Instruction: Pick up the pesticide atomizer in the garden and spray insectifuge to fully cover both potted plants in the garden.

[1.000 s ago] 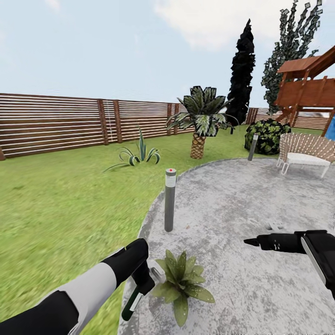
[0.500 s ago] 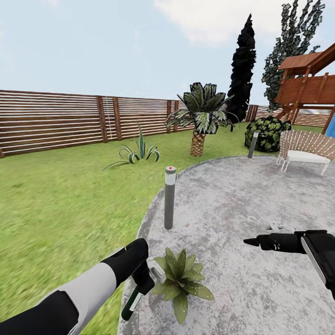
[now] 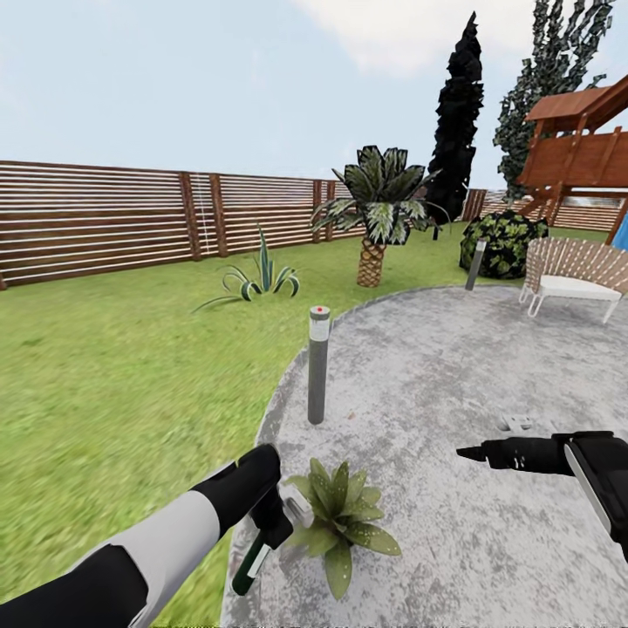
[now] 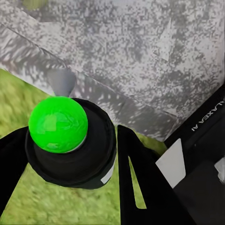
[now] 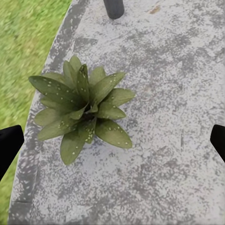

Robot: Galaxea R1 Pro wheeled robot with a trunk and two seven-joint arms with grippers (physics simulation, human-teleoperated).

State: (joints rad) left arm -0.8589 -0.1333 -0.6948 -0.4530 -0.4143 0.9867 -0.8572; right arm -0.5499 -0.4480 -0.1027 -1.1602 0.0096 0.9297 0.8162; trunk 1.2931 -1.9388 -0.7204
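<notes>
The only writing that can be read is the word GALAXEA, white on the black housing beside the left gripper in the left wrist view.

At the left of the head view, the left gripper is clamped on the pesticide atomizer, a slim dark green bottle with a white label band, hanging tilted over the rim of the grey paved patio where it meets the lawn. From the left wrist camera the atomizer shows a bright green round cap on a dark body, held between the black fingers.

Just beside the gripper, a potted plant sits on the patio: a low rosette of pointed, white-speckled olive leaves. A grey bollard lamp stands behind it.

The right gripper hovers well apart; its fingertips stand wide apart, the plant between them below.
</notes>
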